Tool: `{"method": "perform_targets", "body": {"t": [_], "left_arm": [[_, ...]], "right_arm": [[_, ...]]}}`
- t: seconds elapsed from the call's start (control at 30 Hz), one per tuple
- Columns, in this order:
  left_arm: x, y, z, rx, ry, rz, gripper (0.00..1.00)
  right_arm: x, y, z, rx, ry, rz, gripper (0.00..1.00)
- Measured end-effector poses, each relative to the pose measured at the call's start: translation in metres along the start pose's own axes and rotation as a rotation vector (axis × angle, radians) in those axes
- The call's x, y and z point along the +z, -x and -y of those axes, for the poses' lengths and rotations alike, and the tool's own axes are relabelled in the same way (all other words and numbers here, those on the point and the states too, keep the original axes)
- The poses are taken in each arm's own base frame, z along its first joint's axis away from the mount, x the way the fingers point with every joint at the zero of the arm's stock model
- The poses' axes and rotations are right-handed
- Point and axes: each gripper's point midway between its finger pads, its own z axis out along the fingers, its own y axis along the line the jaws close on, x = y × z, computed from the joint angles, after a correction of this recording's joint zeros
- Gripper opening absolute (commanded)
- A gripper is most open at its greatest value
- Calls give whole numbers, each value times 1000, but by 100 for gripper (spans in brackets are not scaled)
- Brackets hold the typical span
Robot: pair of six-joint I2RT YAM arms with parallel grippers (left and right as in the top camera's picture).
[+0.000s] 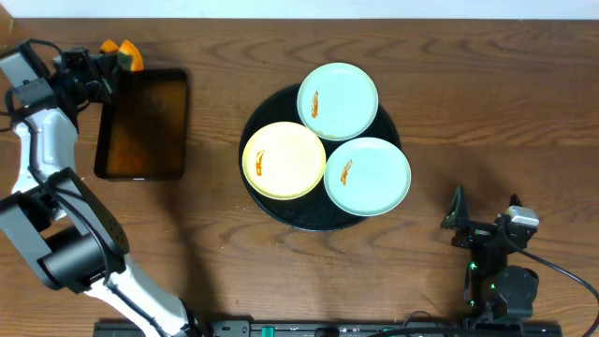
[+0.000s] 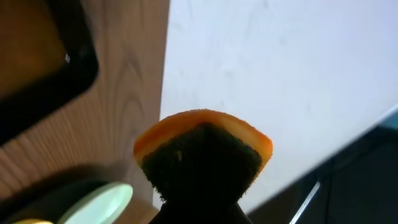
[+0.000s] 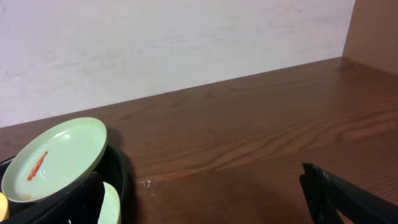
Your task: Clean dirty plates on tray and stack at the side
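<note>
Three dirty plates lie on the round black tray (image 1: 255,192), each with an orange-red smear: a pale yellow one (image 1: 284,160) on the left, one mint plate (image 1: 337,100) at the back, another mint plate (image 1: 367,175) at the right. My left gripper (image 1: 114,58) is far left at the table's back edge, shut on an orange sponge (image 1: 128,54). In the left wrist view the sponge (image 2: 202,146) shows its dark scrub face. My right gripper (image 1: 482,220) rests open and empty at the front right. Its wrist view shows a mint plate (image 3: 56,158) on the tray (image 3: 121,180).
A rectangular black tray (image 1: 142,124) with brownish liquid lies just in front of the left gripper, at the left of the round tray. The white wall (image 3: 174,43) borders the table's back edge. The right arm's base (image 1: 505,285) stands at the front right.
</note>
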Motion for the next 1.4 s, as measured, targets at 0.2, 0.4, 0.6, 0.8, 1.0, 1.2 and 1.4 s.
{"method": "perform_targets", "body": {"t": [0.2,0.4,0.6,0.8,1.0,1.2,1.4], "left_arm": [[0,-17,-67,-45,284,49,8],[13,-16,-97,48,435,180,8],[24,-13,12,78,-8,90,7],[8,-31,45,15,-105,1,7],[-3,-11,-53,-156,268,196,7],[-25,31,-106,-93,477,417,7],[2,25,-13,104,94,249,8]], "right_arm": [[0,0,0,0,0,0,99],[0,0,0,0,0,0,99],[0,0,0,0,0,0,99],[0,0,0,0,0,0,99],[0,0,0,0,0,0,99],[0,0,0,0,0,0,99],[0,0,0,0,0,0,99]]}}
